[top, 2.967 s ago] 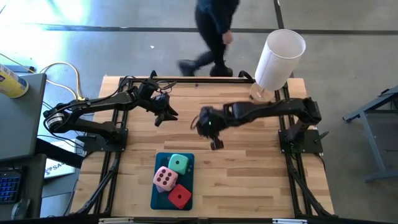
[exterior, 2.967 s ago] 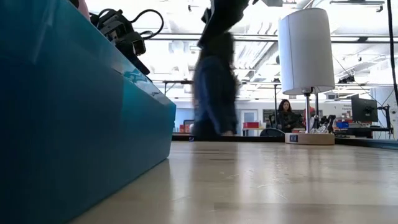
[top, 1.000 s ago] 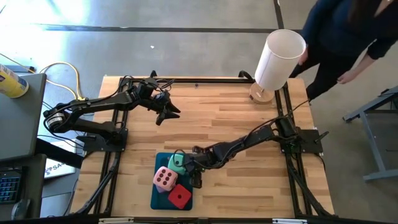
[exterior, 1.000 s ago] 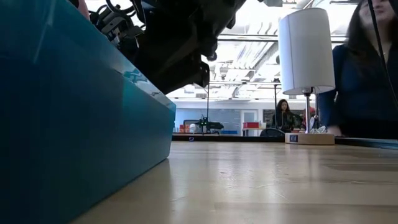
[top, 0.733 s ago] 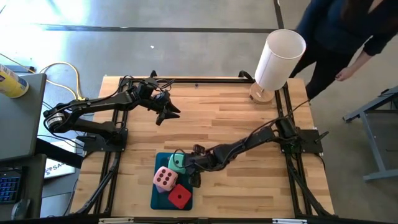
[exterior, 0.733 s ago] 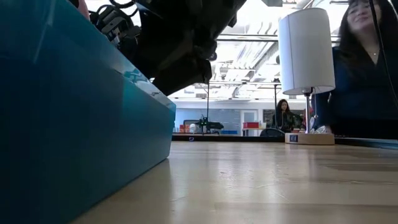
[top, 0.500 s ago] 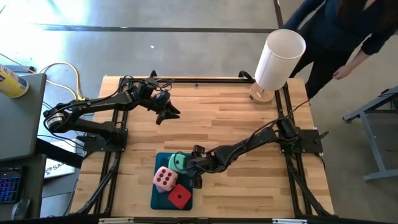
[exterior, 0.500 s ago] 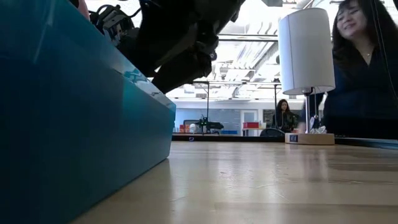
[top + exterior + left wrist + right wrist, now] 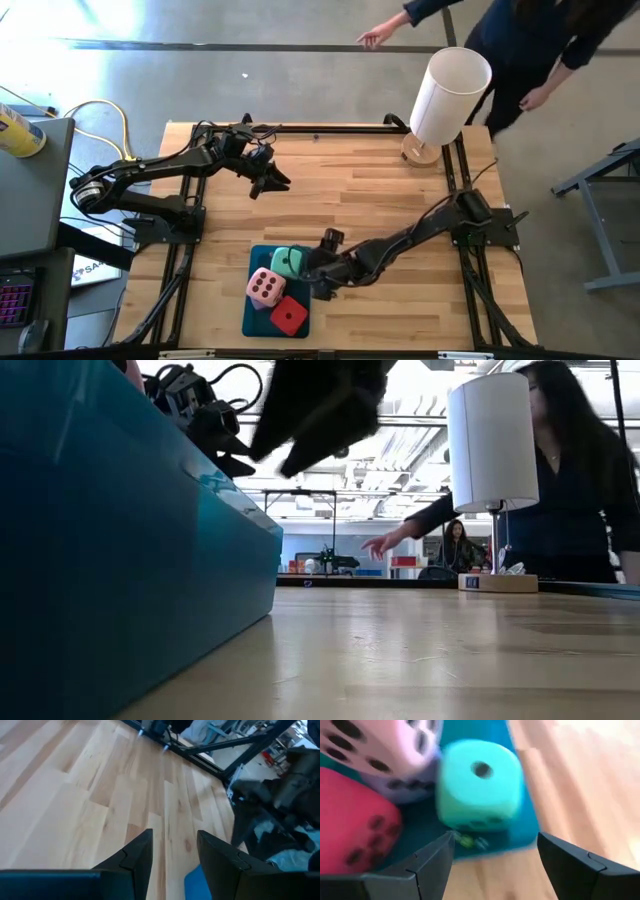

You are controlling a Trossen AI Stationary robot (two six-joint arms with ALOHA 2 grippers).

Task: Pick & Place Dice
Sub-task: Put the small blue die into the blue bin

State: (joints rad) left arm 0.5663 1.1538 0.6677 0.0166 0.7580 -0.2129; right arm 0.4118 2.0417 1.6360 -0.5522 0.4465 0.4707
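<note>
While the teal tray [image 9: 262, 322] sits near the front edge of the bench [image 9: 380, 190], it holds the dice close together: the mint green die [image 9: 287, 262] at its far end, the pale pink die [image 9: 265, 288] on top in the middle with a lilac one [image 9: 405, 789] partly hidden under it, and the red die [image 9: 289, 318] at the near end. Seen from the right wrist, the green die lies on the tray floor, just beside the pink and lilac ones.

At the tray's right edge, the right gripper [image 9: 318, 282] hangs just beside the green die, its fingers [image 9: 427, 865] spread wide and grasping nothing. A second ago that gripper was narrower and right at the green die; since then it has released, and the arm has drawn a little away along the bench. Over the far left part of the bench the left gripper [image 9: 270, 182] is unchanged, its fingers [image 9: 135, 857] partly apart with nothing between them.

Pale wooden planks make up the bench, and a white cylinder [image 9: 450, 92] on a small base stands at its far right corner. Behind it a person in dark clothes [image 9: 540, 30] now reaches a hand [image 9: 372, 38] out, and another person [image 9: 460, 548] sits far back in the room.
</note>
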